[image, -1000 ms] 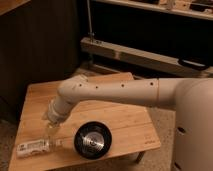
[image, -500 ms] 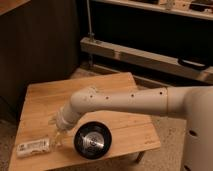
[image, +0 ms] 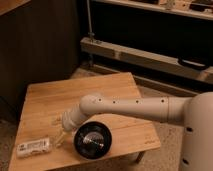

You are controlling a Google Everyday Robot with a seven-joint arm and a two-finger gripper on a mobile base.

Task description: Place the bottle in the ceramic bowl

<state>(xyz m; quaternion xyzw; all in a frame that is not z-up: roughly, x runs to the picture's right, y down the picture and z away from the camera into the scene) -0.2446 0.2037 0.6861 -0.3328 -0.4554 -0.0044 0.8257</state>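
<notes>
The gripper (image: 58, 131) holds its fingers apart and empty, with the bottle (image: 34, 147) lying just beyond the fingertips, opposite the ceramic bowl (image: 105, 150); it probably is light, slippery and squashy, so grasp the labelled middle.

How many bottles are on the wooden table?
1. The small clear plastic bottle with a whitish label lies on the light wooden table, left of the round glossy black bowl. The open gripper hovers between them. The arm could hide another.
</notes>
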